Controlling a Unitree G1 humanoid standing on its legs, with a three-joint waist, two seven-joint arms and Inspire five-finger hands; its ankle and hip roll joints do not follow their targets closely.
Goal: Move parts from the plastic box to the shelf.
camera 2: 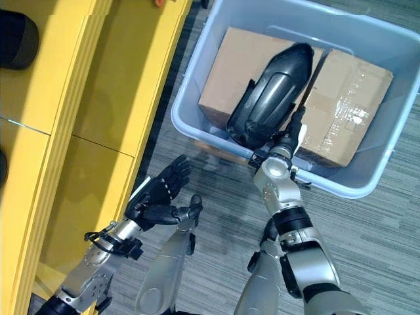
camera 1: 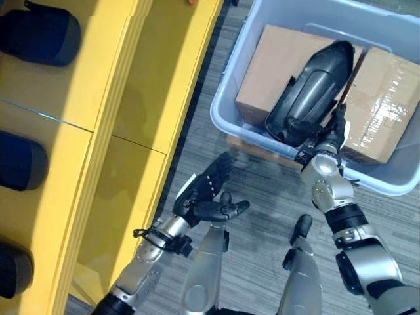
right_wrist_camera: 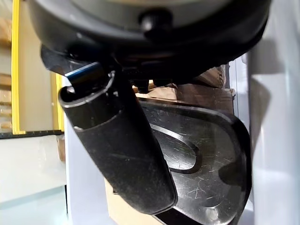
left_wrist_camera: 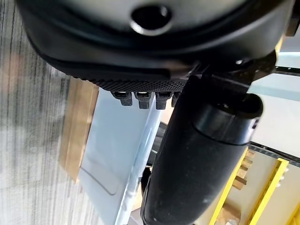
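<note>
A long black moulded part lies slanted on the left cardboard box inside the pale blue plastic box. My right hand reaches over the box's near wall to the part's lower end. In the right wrist view its thumb rests across the part. My left hand hovers open above the carpet between the yellow shelf and the box, holding nothing. On the shelf sit three dark parts, at the far end, the middle and the near end.
The cardboard boxes fill most of the plastic box's floor. The shelf runs along the left, its front edge close to the box's left corner. Grey carpet lies between them. The left wrist view shows the box's outer wall and yellow racking beyond.
</note>
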